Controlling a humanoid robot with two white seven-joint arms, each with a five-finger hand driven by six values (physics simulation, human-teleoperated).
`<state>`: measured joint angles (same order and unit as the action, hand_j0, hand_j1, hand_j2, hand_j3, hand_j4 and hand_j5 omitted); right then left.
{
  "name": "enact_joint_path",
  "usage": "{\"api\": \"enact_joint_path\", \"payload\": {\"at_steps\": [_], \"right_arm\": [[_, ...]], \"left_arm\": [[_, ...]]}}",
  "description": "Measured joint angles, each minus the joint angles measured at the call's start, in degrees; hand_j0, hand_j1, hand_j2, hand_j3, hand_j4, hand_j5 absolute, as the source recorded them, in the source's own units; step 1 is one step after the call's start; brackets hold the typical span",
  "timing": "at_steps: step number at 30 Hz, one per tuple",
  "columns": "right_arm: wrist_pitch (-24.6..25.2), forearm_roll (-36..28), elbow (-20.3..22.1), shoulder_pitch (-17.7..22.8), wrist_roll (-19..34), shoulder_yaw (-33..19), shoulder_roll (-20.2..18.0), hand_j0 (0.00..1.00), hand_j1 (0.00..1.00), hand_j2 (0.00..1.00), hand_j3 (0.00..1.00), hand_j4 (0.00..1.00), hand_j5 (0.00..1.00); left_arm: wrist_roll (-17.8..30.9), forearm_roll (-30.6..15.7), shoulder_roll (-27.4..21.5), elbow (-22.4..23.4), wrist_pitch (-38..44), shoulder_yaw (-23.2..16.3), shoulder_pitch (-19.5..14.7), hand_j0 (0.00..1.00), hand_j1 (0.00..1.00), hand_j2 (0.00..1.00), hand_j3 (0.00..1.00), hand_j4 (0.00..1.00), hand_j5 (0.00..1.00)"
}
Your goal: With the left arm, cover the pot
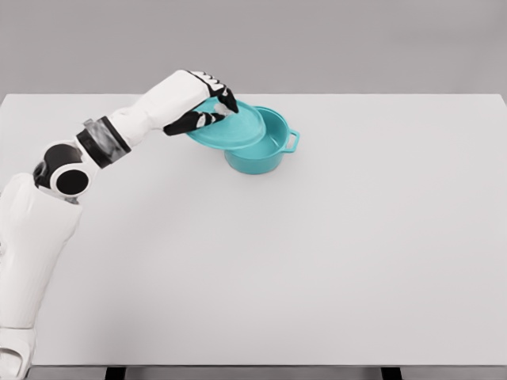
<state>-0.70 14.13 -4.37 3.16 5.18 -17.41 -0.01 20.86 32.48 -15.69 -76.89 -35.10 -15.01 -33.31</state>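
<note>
The pot (265, 150) is standing on the table (333, 261), toward its far side and about midway between left and right, one side handle (292, 141) projecting to the right. The lid (230, 127) is lying tilted over the pot's left portion — its right edge overlapping the opening, its left edge overhanging beyond the pot's left wall — leaving the right part of the interior exposed. The left hand (204, 107) is sitting on the lid's upper left, fingers closed on it; its arm is extending from the lower left corner, crossing the table's left end.
</note>
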Motion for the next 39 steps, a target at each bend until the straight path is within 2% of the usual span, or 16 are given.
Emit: {"api": "enact_joint_path", "payload": {"at_steps": [6,15,26,39], "right_arm": [[0.0,-0.01,-0.01,0.0,0.0,0.0,0.0,1.0,1.0,1.0,1.0,1.0,1.0],[0.0,-0.01,-0.01,0.0,0.0,0.0,0.0,1.0,1.0,1.0,1.0,1.0,1.0],[0.0,-0.01,-0.01,0.0,0.0,0.0,0.0,1.0,1.0,1.0,1.0,1.0,1.0],[0.0,0.0,0.0,0.0,0.0,0.0,0.0,1.0,1.0,1.0,1.0,1.0,1.0]], "left_arm": [[2.26,1.29,2.92,4.86,0.0,-0.48,-2.02,0.46,0.46,0.46,0.46,0.46,0.46],[2.78,2.75,6.94,9.73,-0.01,-0.51,-3.69,0.46,0.46,0.46,0.46,0.46,0.46],[2.81,2.87,9.17,16.67,-0.02,-0.52,-6.68,0.47,0.47,0.47,0.47,0.47,0.47],[2.81,2.88,9.8,20.61,-0.02,-0.54,-7.74,0.51,0.51,0.51,0.51,0.51,0.51]]}}
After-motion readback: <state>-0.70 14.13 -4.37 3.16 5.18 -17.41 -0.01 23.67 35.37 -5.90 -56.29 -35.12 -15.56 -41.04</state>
